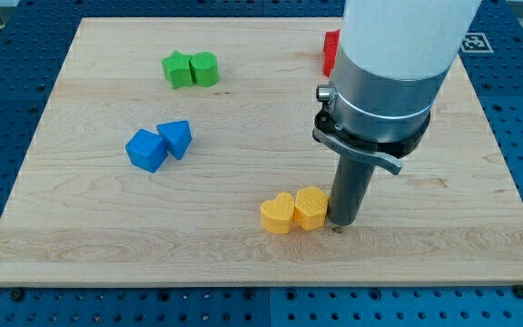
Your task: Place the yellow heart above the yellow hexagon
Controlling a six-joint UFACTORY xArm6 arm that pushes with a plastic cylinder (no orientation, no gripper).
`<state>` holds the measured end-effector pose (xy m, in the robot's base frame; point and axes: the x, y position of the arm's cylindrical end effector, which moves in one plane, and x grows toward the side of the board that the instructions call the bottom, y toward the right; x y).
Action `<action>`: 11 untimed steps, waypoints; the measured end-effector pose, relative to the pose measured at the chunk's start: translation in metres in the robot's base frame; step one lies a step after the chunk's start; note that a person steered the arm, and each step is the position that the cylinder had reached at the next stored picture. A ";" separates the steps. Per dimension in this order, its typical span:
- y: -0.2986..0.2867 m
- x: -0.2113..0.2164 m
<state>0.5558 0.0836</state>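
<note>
Down at the view's bottom, right of centre, the two yellow pieces sit together on the wooden board (407,263). The yellow heart (278,213) is on the view's left of the pair, and the yellow hexagon (311,207) is pressed up against its right side, so the two are touching, side by side, the heart a shade lower in the view. The heart is beside the hexagon, not above it.

And here is my tip (339,226), planted on the board just to the view's right of the hexagon, close enough that the dark rod seems to brush the block's right edge, though I cannot tell for certain whether they touch. There are no jaws on this tool to be apart or together; it is a plain rod, clamped on nothing. Above it rise the grey collar and the wide white arm body, filling the view's upper right.

Moving up the board to the view's left, the blue cube (145,150) and the blue triangular block (176,138) sit together, touching or very nearly so, well apart from the yellow pair.

Farther up, near the view's top, two green blocks nestle together: a green star-like block (178,70) on the left and a rounder green block (204,69) on its right.

At the top, a red block (330,51) peeks out from behind the arm, its shape mostly hidden.
</note>
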 end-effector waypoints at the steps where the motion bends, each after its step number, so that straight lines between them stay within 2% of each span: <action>1: 0.000 0.000; 2: 0.002 0.010; 4: 0.019 0.062; 5: -0.002 0.062; 6: -0.056 0.062; 7: -0.103 0.054; 8: -0.115 0.033; 9: -0.075 0.025; 10: -0.073 0.000; 11: -0.066 0.001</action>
<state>0.5569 0.0179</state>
